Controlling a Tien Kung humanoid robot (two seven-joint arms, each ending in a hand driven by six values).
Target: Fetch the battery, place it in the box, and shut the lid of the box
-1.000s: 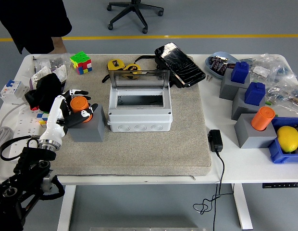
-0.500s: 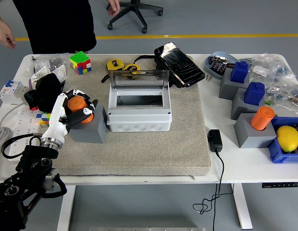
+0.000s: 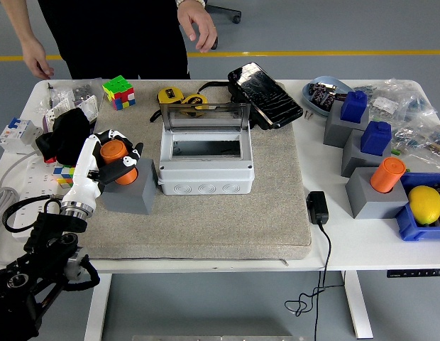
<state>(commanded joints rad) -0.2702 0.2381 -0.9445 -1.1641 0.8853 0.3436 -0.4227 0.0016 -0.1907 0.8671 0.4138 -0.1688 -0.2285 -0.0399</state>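
Clearly the step in hand is fetching the battery [image 3: 116, 158], the orange cylinder seated in a grey block [image 3: 133, 190] at the left of the mat, just left of the box [image 3: 206, 169]. The left hand [image 3: 110, 160] has its fingers curled around the battery's sides, apparently gripping it. To do this well, I judge the hand should keep a firm hold and lift straight up so the battery clears its socket without tipping the block, then carry it right over the box wall. The lid [image 3: 204, 115] stands raised at the far side, leaving the opening free. A person [image 3: 113, 28] stands at the far edge, hands off the table.
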